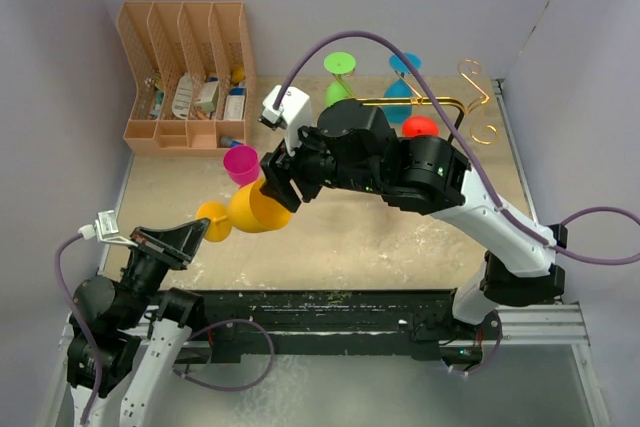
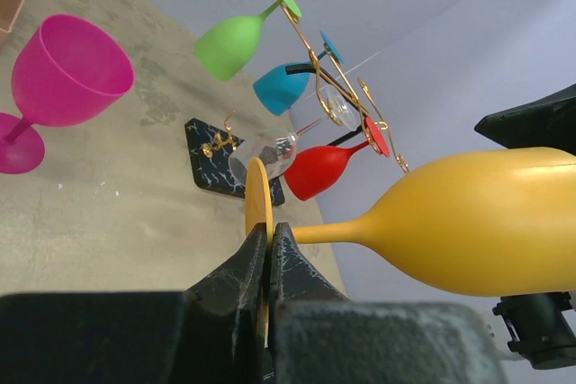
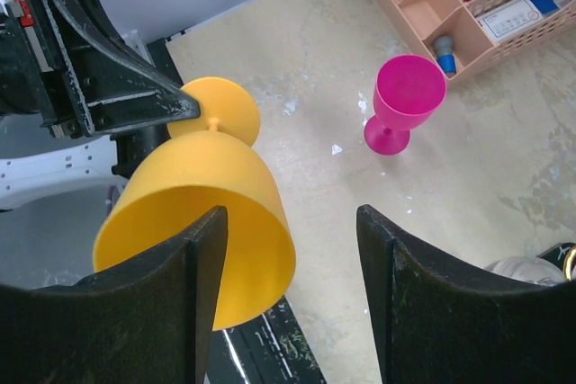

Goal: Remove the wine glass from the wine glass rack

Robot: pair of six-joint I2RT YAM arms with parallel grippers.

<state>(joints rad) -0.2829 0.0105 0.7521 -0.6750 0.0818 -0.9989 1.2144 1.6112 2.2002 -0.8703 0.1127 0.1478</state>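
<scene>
Bright even light, faint soft shadows.

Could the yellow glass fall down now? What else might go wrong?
1. The left gripper pinches only the thin foot of the yellow glass, which sticks out sideways. The right gripper has its jaws open, so the glass might twist loose and drop.
2. One of its fingers sits right at the glass's rim; pulling away could bump it.
3. The pink glass stands close by and could get knocked over.

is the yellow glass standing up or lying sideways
Sideways. The yellow glass is held by its foot in the shut left gripper, bowl mouth toward the open right gripper.
</scene>
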